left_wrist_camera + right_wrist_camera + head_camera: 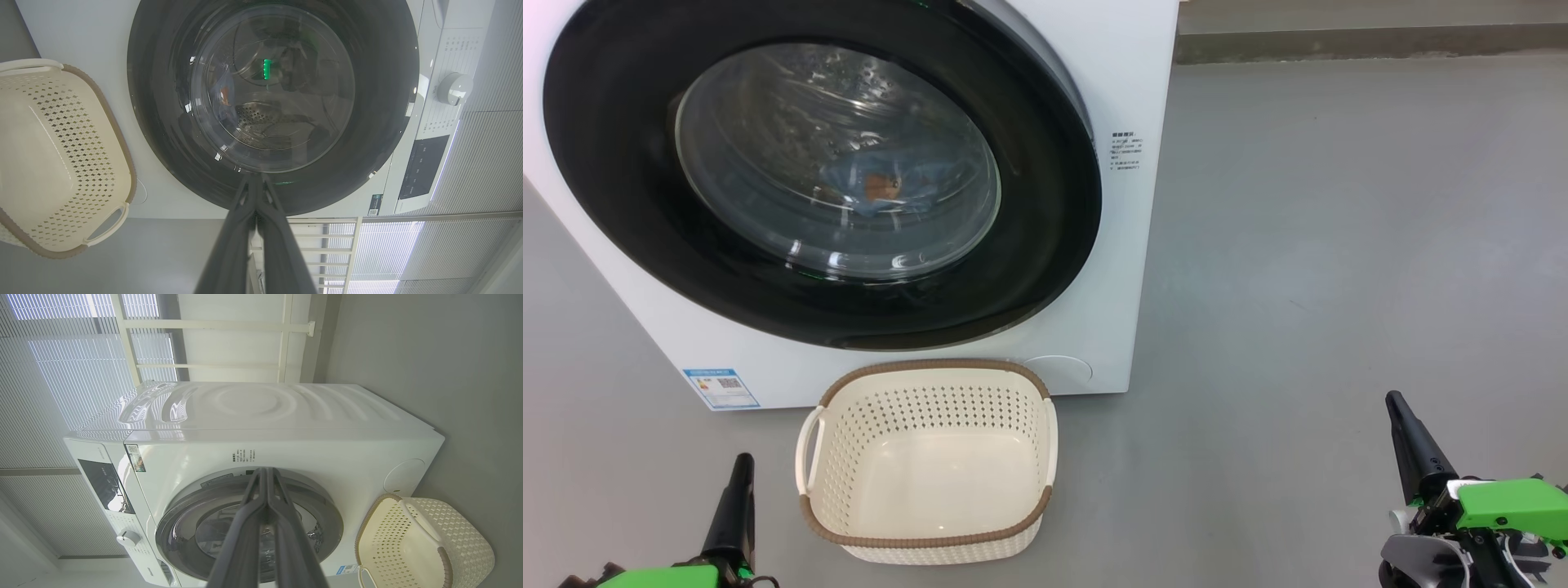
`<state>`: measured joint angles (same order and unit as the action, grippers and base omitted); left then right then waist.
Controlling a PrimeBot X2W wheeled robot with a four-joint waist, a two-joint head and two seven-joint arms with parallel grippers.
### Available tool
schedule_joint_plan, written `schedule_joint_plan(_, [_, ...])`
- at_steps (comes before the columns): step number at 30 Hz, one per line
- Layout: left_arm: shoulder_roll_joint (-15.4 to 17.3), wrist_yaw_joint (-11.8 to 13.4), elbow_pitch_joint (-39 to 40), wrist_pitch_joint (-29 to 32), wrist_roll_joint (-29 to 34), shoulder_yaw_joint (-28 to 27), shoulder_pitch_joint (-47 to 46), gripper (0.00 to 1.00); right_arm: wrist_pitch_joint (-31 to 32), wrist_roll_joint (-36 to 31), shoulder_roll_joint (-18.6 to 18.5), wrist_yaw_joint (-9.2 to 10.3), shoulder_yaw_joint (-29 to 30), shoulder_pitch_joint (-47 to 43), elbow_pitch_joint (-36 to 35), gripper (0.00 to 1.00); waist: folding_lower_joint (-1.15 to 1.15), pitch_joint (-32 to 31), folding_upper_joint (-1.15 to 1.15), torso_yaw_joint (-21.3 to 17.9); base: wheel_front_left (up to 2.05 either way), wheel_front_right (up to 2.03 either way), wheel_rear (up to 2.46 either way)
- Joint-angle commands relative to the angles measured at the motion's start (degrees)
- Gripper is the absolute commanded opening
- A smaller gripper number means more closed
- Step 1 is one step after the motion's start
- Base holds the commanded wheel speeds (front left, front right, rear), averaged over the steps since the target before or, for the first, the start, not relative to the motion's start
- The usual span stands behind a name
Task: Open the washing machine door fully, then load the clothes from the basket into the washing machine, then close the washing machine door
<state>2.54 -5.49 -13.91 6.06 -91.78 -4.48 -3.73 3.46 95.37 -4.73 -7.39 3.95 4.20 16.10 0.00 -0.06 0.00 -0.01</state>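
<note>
So yeah, the washing machine door [621,204] looked shut, sitting flat against the front of the washing machine [1127,269], black ring, bulgy glass window and all. Through the glass you could make out the clothes [882,184] inside the drum, a light blue lump with an orange-brown patch, sitting low in the middle of the window. The basket [931,400] was parked on the grey floor [1339,245] right in front of the machine, just below the door. It sat between the little blue label [721,389] on its left and the round flap [1062,371] on its right, with its smooth cream bottom in plain sight. The left gripper [742,465] sat low at the left of the head view, near the basket's left handle but apart from it, its two dark fingers pressed together into one point. From its own wrist camera those fingers met at the tip, lined up with the rim of the door, gripping nothing. The right gripper [1396,402] was way over on the other side, well apart from both basket and machine, over the floor, fingers likewise closed tight on nothing. Its wrist view looked at the machine from an angle, with the white knob [128,539] and dark control panel [104,486] off to one side.
</note>
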Motion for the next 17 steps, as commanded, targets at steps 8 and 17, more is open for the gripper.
schedule_joint_plan(8, [0.5, -0.1, 1.8, 0.3, -0.5, -2.0, -2.6, 0.00, -0.1, 0.2, -1.2, -0.10, -1.4, 2.5, -1.7, 0.00, 0.00, 0.0, 0.00, 0.0, 0.00, 0.00, 0.00])
schedule_joint_plan(17, [0.5, -0.1, 1.8, 0.3, -0.5, -2.0, -2.6, 0.00, -0.2, 0.3, -1.2, -0.10, -1.5, 2.5, -1.8, 0.00, 0.00, 0.0, 0.00, 0.0, 0.00, 0.00, 0.00])
